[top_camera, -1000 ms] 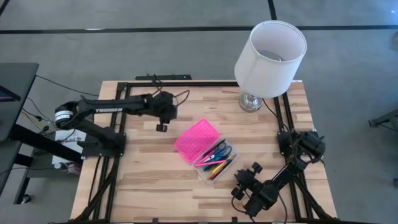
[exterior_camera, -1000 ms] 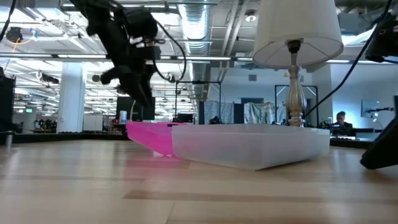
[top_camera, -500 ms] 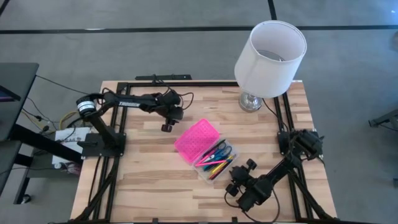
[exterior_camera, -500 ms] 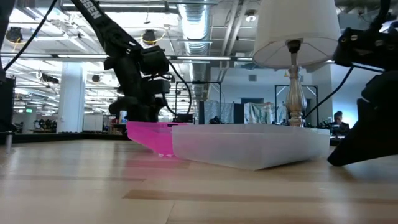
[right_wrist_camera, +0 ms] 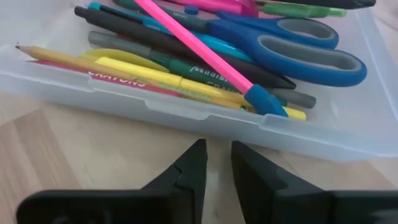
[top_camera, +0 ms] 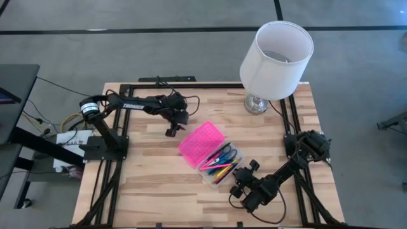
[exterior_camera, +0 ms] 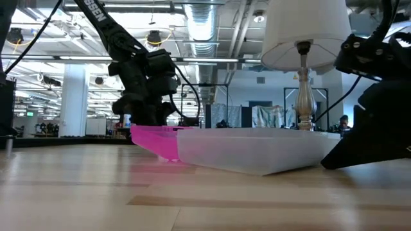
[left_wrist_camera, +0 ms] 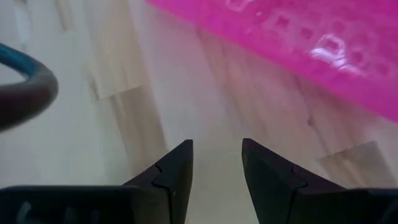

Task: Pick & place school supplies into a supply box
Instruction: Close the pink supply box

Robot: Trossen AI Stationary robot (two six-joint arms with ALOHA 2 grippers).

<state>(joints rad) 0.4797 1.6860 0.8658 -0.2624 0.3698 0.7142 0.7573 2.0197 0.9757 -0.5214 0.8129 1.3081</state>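
**Supplies boxed, lid open**

Supplies look nearly all packed. Nearest the table's front edge, the right gripper [top_camera: 240, 180] sits low just beside the clear tray of the supply box [top_camera: 216, 170], its fingers [right_wrist_camera: 186, 171] drawn close with only a narrow gap and nothing between them. Just beyond them lie the pink pencil [right_wrist_camera: 199, 53], blue-handled scissors [right_wrist_camera: 292, 43], a yellow pencil [right_wrist_camera: 155, 78] and dark pens, all inside the tray (none visible loose on the wooden table [top_camera: 146, 184]).

Farther back, the pink lid [top_camera: 201, 142] lies flat, hinged open next to the tray. Beyond it, the left gripper [top_camera: 172, 131] hovers near the lid's far corner, fingers [left_wrist_camera: 177, 171] spread and empty.

At the far edge stands the white lamp [top_camera: 275, 54].

My judgement: picking and placing appears done; what seems left is closing the lid, and the left gripper is well placed for that.
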